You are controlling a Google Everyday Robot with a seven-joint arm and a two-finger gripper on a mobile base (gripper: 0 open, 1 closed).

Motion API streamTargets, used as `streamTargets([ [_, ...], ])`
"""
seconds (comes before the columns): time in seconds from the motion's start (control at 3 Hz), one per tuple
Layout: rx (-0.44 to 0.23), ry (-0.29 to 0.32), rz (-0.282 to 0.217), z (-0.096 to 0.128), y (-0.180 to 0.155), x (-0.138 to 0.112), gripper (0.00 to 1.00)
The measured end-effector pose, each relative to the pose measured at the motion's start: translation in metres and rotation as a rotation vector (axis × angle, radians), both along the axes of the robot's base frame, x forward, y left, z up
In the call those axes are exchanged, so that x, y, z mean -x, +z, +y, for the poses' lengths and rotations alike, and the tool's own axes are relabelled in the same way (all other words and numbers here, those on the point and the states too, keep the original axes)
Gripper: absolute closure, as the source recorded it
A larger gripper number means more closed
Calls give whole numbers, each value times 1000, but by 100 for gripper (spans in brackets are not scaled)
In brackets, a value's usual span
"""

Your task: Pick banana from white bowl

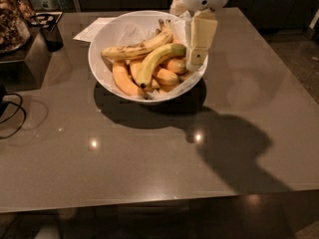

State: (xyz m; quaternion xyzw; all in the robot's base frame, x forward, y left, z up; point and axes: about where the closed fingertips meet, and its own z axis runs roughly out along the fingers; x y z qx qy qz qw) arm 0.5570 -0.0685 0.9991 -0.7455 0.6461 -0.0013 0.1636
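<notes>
The white bowl (pixel 107 41) stands on the grey table at the back middle, lined with crinkled white paper. In it lies the long greenish-yellow banana (pixel 157 59), curved, dark tip towards the front. A speckled yellow banana (pixel 134 49) lies behind it and several short orange-yellow bananas (pixel 122 78) lie beneath. My gripper (pixel 197 59) hangs from the white arm over the bowl's right rim, right beside the greenish banana's stem end. Its cream finger (pixel 202 34) points down.
A sheet of white paper (pixel 92 29) lies behind the bowl on the left. A dark box (pixel 27 59) with a small black cup (pixel 50 31) stands at the left edge. Black cables (pixel 10 111) trail on the left.
</notes>
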Motion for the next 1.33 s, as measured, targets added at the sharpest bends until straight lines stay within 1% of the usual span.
streamTargets([
  [0.33,-6,6,14,5,-6,-9,29],
  [0.67,-12,8,31,8,-13,-17,37],
  [1.33,-13,1,60,9,-26,-32,39],
])
